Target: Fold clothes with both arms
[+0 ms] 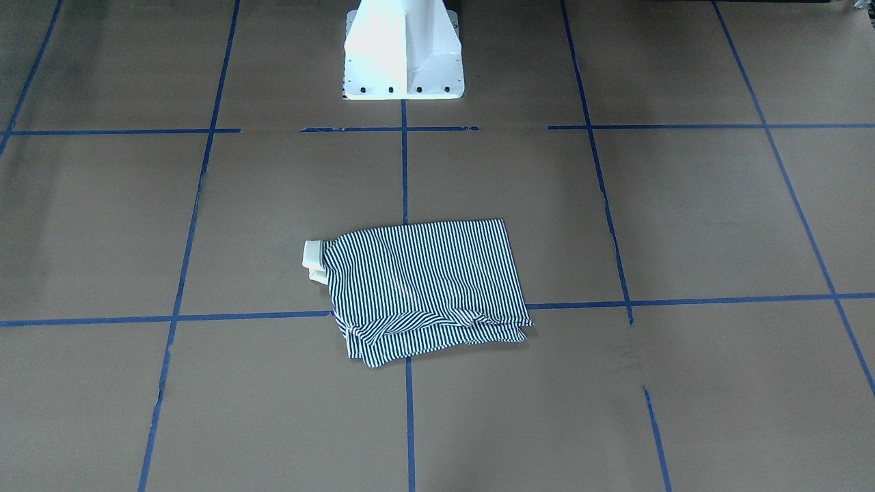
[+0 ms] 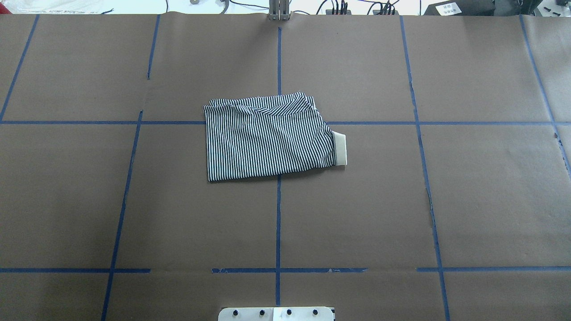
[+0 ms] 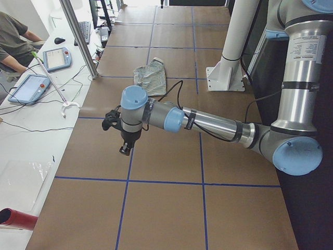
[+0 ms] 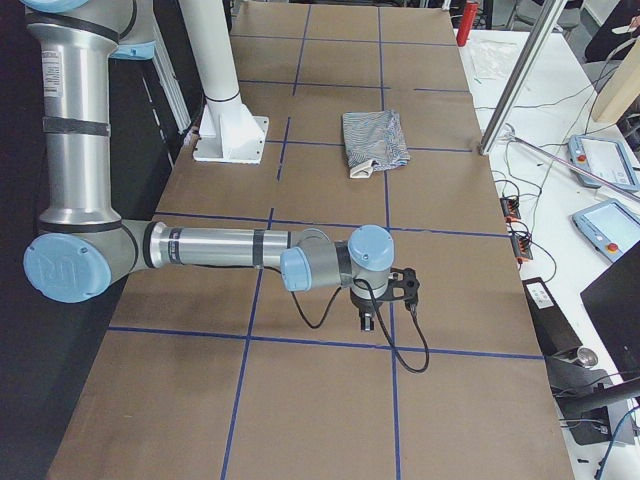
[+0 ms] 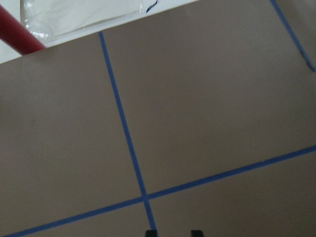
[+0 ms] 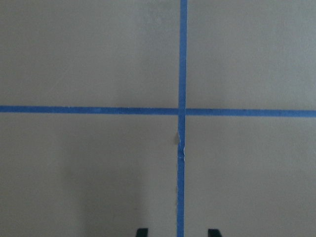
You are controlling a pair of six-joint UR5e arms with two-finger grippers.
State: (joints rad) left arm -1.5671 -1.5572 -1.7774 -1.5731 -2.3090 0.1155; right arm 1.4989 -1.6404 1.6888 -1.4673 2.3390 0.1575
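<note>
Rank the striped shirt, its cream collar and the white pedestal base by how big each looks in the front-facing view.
1. striped shirt
2. white pedestal base, only part of it, as the frame's top edge cuts it off
3. cream collar, by far the smallest

- Left arm (image 3: 208,122): upper arm upright, and the forearm stretches level from the elbow toward 9 o'clock in the exterior left view.
- Left gripper (image 3: 125,149): points down to 6 o'clock, and its fingertips (image 5: 150,232) stand apart.
- Right arm (image 4: 220,248): forearm level, reaching toward 3 o'clock in the exterior right view.
- Right gripper (image 4: 367,322): points to 6 o'clock, with its fingertips (image 6: 142,232) spread wider.
</note>
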